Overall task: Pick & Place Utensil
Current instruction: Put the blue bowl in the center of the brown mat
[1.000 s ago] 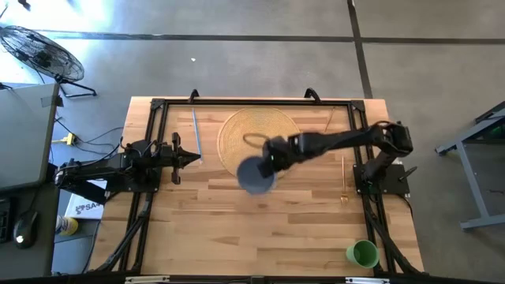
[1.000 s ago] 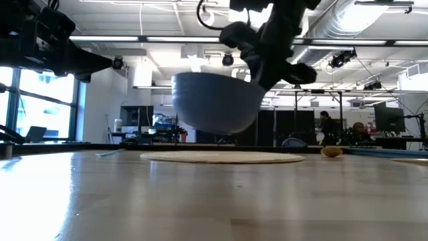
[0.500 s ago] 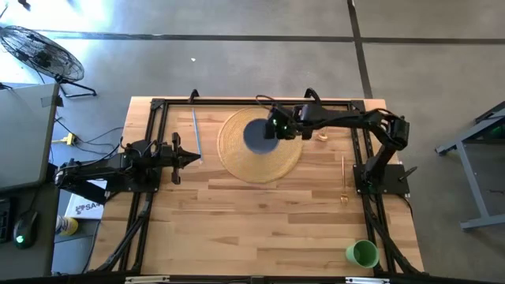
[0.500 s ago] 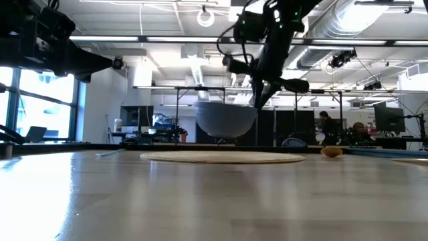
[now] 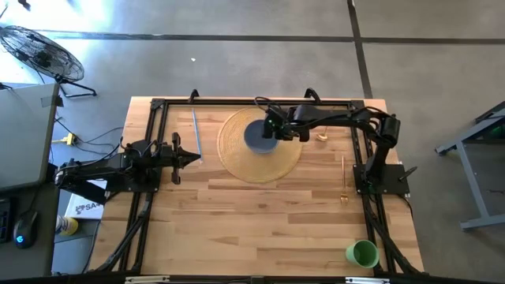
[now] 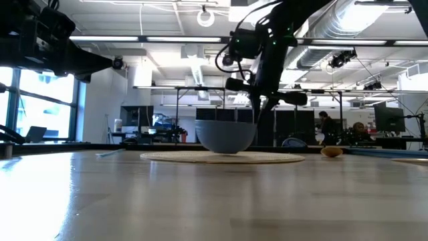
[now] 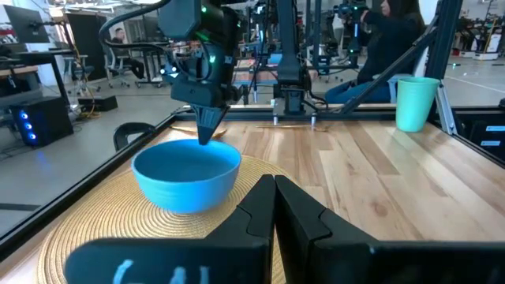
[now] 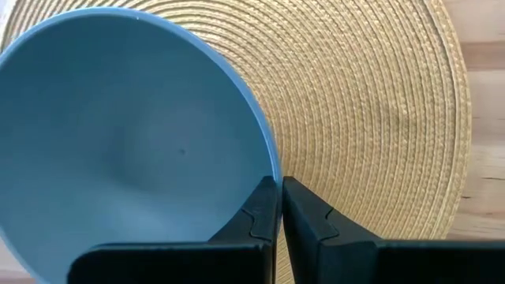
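The right tool (image 5: pixel 274 132) was found over the round woven mat (image 5: pixel 260 146), its 2 fingers (image 8: pixel 272 207) pressed together on the rim of the blue bowl (image 5: pixel 259 135), which was thus gripped at its edge. In the low view the bowl (image 6: pixel 226 136) was seen resting upright on the mat (image 6: pixel 223 157), with the right tool (image 6: pixel 257 107) reaching down onto its rim from above. In the left wrist view the bowl (image 7: pixel 186 173) was shown sitting on the mat, the right tool (image 7: pixel 207 130) touching its far rim.

The left tool (image 5: pixel 194 158) was held clenched with nothing in it, at the left side of the surface (image 5: pixel 260 229), just beside the mat's edge and apart from the bowl.

A thin bluish utensil (image 5: pixel 196 130) was seen lying on the surface left of the mat. A slim gold-coloured utensil (image 5: pixel 343 175) lay on the right side, near the right arm's base. A green cup (image 5: pixel 363 254) stood well apart at the near right corner.
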Available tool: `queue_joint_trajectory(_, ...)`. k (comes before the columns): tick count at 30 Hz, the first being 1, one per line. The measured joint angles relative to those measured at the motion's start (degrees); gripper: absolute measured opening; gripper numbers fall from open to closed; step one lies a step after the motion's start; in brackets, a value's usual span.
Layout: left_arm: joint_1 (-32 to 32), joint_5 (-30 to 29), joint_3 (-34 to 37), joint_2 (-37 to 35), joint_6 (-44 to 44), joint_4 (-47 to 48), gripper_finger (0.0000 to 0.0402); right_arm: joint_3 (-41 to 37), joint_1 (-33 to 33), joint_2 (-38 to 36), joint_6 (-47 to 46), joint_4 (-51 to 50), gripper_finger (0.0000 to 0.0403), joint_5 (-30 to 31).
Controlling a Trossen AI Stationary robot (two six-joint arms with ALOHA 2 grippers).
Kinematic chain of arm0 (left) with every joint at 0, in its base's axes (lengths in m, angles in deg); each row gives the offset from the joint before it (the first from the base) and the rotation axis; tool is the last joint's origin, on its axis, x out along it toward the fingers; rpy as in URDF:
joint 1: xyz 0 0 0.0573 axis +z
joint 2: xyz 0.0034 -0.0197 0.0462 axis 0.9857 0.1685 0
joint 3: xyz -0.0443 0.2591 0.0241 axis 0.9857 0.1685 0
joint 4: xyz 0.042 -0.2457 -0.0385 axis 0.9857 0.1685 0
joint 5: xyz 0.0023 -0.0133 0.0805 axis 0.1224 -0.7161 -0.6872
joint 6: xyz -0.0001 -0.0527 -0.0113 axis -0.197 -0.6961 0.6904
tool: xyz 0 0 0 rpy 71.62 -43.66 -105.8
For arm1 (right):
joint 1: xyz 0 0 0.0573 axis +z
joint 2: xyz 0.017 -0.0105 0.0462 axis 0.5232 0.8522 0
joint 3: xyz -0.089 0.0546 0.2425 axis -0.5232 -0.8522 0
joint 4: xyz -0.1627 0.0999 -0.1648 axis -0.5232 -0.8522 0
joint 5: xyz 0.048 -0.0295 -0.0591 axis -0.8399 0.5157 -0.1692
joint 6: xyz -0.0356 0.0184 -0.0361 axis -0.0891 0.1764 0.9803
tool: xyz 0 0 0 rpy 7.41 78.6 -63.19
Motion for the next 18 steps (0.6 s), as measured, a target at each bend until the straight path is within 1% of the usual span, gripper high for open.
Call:
queue_joint_trajectory(3, 0.0, 0.0, 0.0, 0.0, 0.0, 0.0, 0.0001, 0.0, 0.0, 0.0, 0.0, 0.0, 0.0007, 0.1)
queue_joint_trajectory(18, 0.0, 0.0, 0.0, 0.0, 0.0, 0.0, 0.0001, 0.0, 0.0, -0.1, 0.2, 0.0, 0.0061, 0.2)
